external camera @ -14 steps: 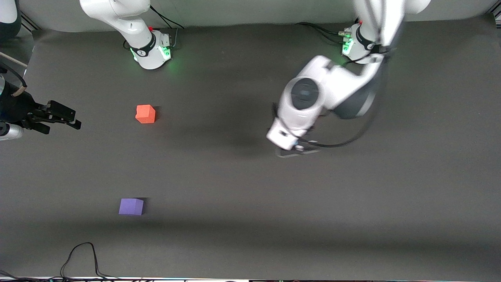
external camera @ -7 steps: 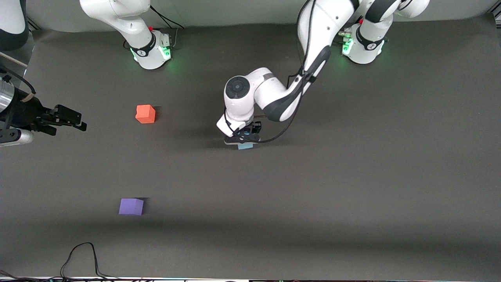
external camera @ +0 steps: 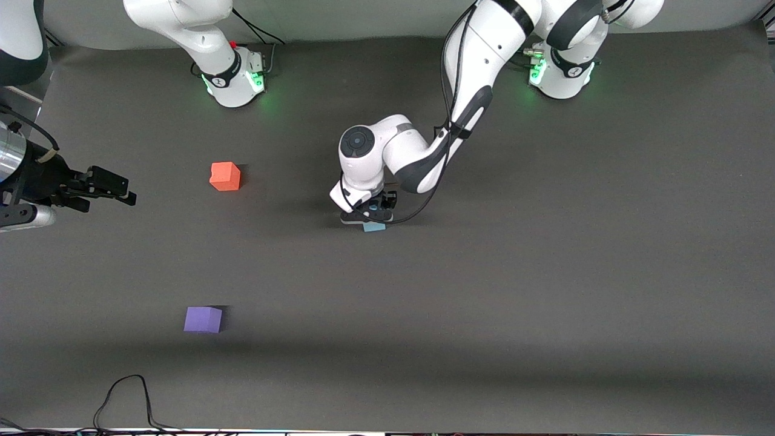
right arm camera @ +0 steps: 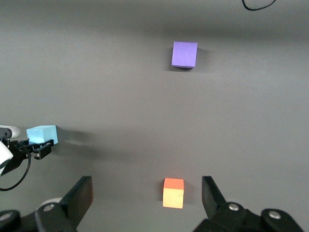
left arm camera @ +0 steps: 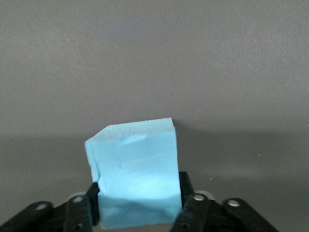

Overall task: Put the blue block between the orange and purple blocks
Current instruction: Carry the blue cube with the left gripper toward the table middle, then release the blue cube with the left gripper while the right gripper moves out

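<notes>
The light blue block [external camera: 374, 227] is between the fingers of my left gripper [external camera: 369, 215], low over the middle of the dark mat. In the left wrist view the block [left arm camera: 135, 164] fills the part-open jaws of that gripper [left arm camera: 140, 198]. The orange block [external camera: 225, 176] sits on the mat toward the right arm's end. The purple block [external camera: 203, 319] lies nearer the front camera than the orange one. My right gripper [external camera: 112, 186] is open and empty, up at the right arm's end. The right wrist view shows the right gripper [right arm camera: 147, 187], the orange block [right arm camera: 173, 192], the purple block [right arm camera: 184, 54] and the blue block [right arm camera: 42, 134].
The two arm bases [external camera: 233, 79] [external camera: 560, 69] stand at the mat's edge farthest from the front camera. A black cable [external camera: 124, 393] loops at the edge nearest the camera. A wide bare strip of mat lies between the orange and purple blocks.
My left arm has swung from its own end of the table toward the middle, carrying the blue block. My right gripper has shifted slightly toward the orange block.
</notes>
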